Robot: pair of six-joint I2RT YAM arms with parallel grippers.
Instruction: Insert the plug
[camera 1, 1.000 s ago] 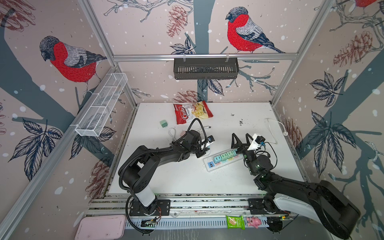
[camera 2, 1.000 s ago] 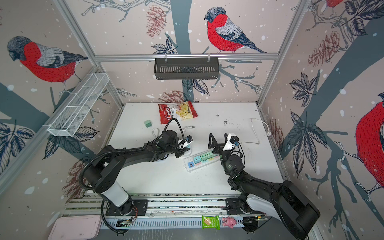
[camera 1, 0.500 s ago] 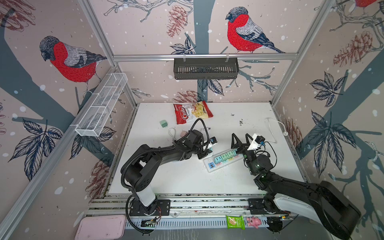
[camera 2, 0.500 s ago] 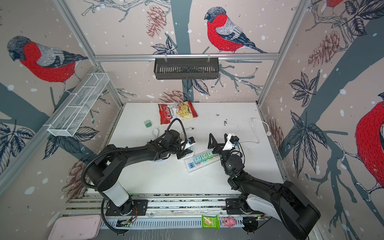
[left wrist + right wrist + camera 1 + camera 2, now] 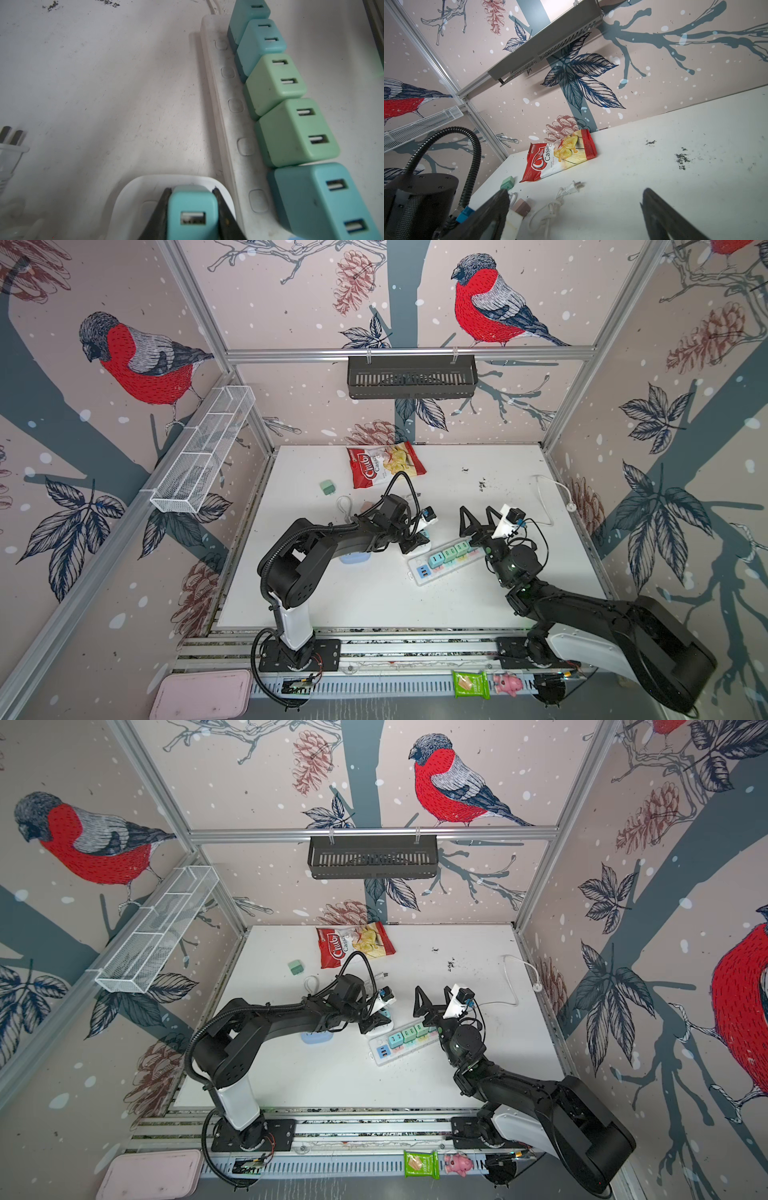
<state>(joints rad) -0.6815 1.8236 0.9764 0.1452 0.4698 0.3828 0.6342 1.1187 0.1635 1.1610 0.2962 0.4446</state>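
A: Where is the plug [image 5: 192, 207]?

B: The left claw [image 5: 192, 193] grips the teal plug from both sides, with its port end facing the wrist camera. The plug sits against a white socket block [image 5: 135, 197], just beside one end of the power strip [image 5: 446, 562] on the bench [image 5: 374, 605].

A: Is it fully in?

B: That cannot be told.

A: And the right claw [image 5: 476, 512]?

B: It is spread wide and holds nothing, raised near the strip's other end.
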